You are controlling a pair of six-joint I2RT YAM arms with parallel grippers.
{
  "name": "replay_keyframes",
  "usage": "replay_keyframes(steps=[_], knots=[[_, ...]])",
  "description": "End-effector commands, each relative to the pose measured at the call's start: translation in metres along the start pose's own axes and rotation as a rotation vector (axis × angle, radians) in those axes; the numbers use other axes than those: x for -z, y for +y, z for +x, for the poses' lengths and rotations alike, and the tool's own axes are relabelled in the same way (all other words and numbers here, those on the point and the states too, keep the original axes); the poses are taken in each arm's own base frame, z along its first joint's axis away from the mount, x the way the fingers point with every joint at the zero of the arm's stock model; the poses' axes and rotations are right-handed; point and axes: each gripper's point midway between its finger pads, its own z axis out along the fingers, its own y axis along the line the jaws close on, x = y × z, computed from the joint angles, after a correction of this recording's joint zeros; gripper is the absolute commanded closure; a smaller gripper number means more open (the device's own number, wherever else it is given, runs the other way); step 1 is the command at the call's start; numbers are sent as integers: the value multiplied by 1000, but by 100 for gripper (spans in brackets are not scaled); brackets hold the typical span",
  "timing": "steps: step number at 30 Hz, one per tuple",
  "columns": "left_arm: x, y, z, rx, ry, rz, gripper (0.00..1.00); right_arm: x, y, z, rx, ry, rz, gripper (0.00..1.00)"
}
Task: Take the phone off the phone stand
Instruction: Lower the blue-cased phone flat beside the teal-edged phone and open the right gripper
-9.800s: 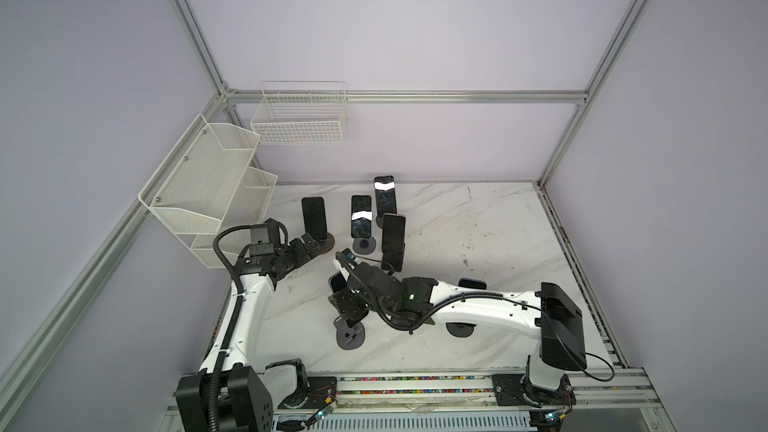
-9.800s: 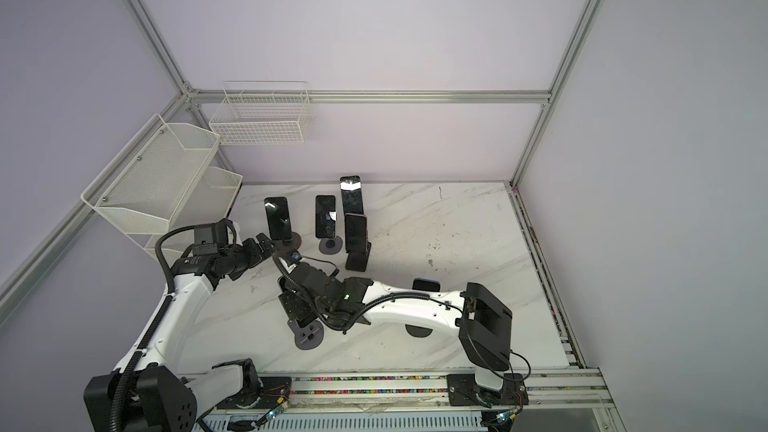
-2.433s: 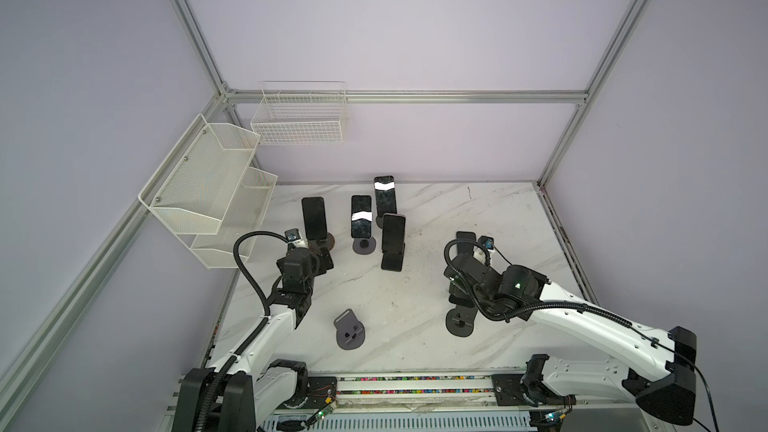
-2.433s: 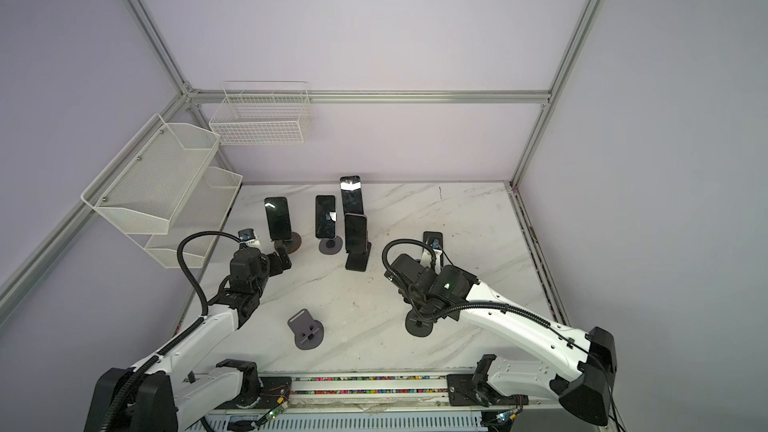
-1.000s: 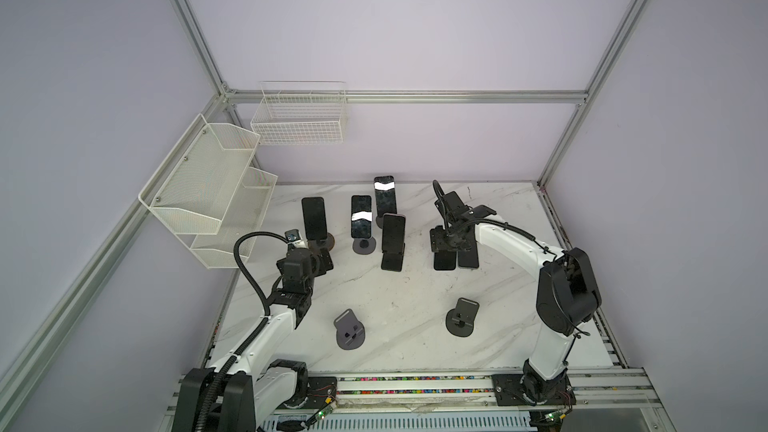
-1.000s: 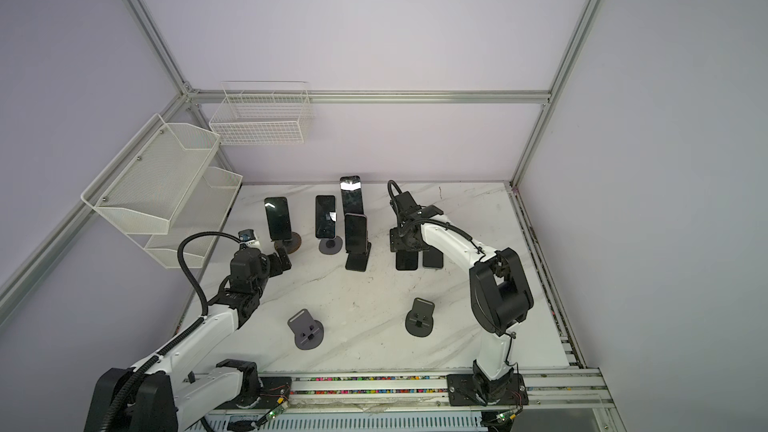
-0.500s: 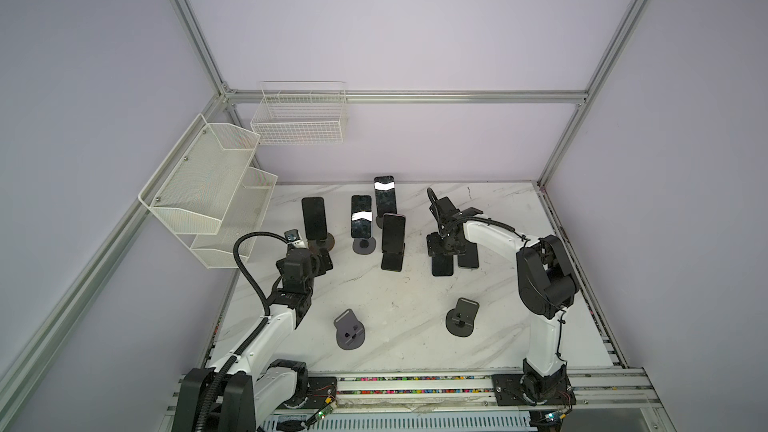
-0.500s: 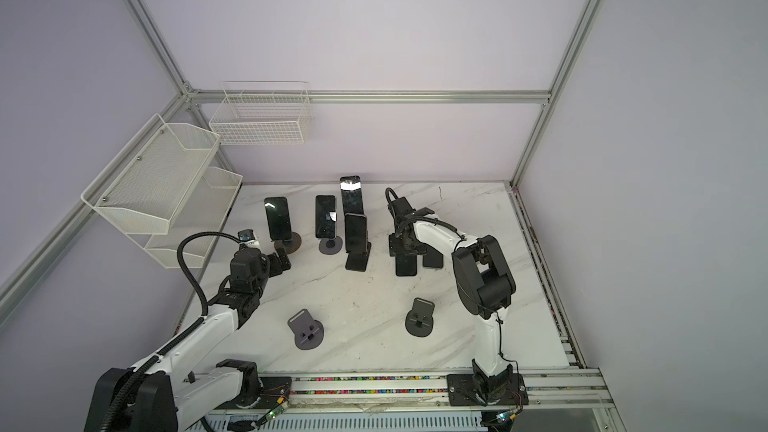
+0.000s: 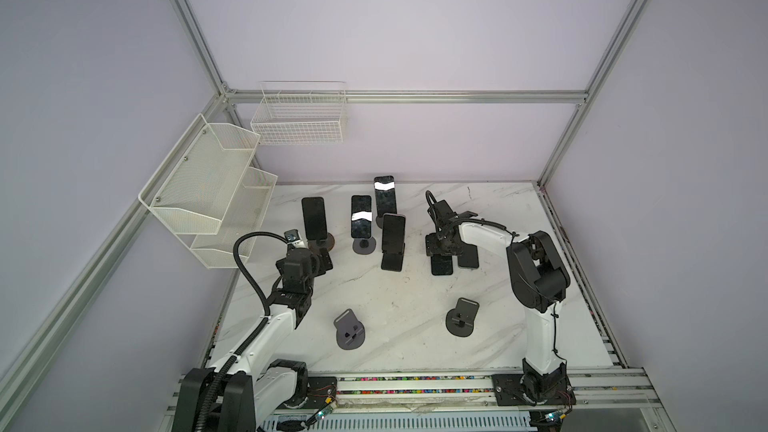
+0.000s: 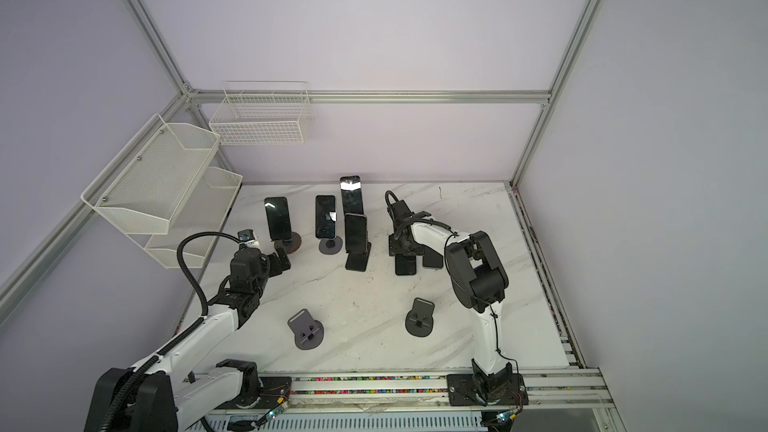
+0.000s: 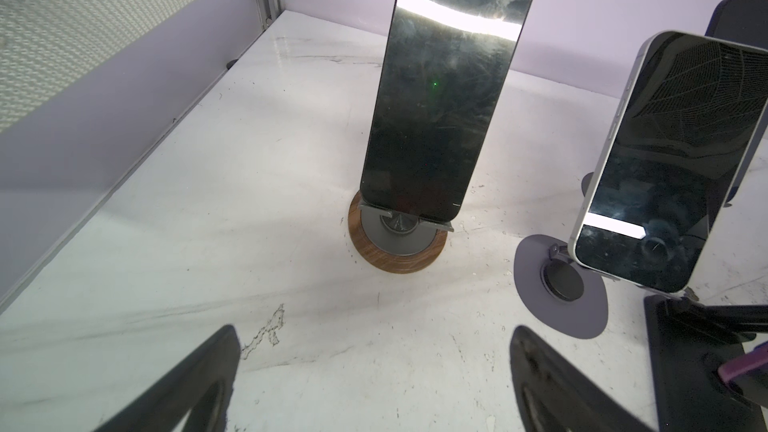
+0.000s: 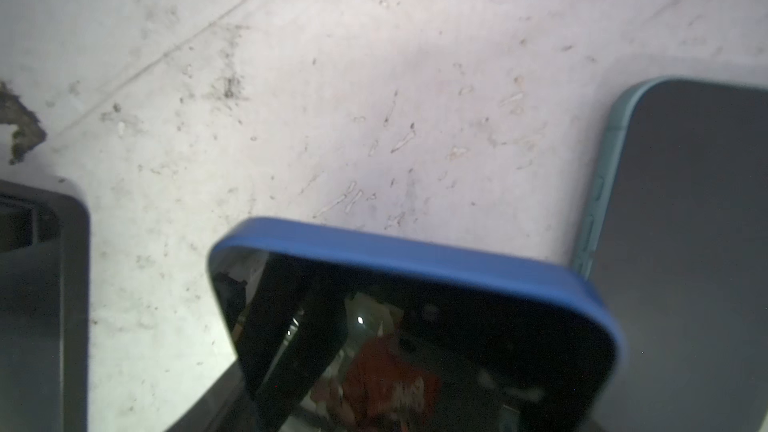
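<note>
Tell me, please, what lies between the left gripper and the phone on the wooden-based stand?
Only bare marble table: in the left wrist view the open left gripper faces the phone on its wooden-based stand, with nothing between.

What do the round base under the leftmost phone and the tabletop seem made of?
Round base: brown grained rim, likely wood or veneer, matte, around a grey metal-looking disc. Tabletop: white with grey veins and soft reflections, marble or marble-look laminate; cannot tell which.
</note>
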Motion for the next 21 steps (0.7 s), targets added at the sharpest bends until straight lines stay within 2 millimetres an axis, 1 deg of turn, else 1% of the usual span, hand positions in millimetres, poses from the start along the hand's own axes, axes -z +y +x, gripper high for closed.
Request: replay_keyframes(steps=[1,3,9,16,21], knots=[[2,-2,-8,20,-32,2,0,-17,-12,7,-22,6,49,33],[2,-2,-9,22,-34,2,0,-21,-13,10,-24,15,58,33],[2,-2,-9,22,-35,0,0,-24,-17,14,-33,12,72,32],[2,-2,-9,23,-36,1,0,-31,-28,20,-36,13,120,28],[2,-2,-9,23,-36,0,0,-36,-30,25,-38,18,124,28]])
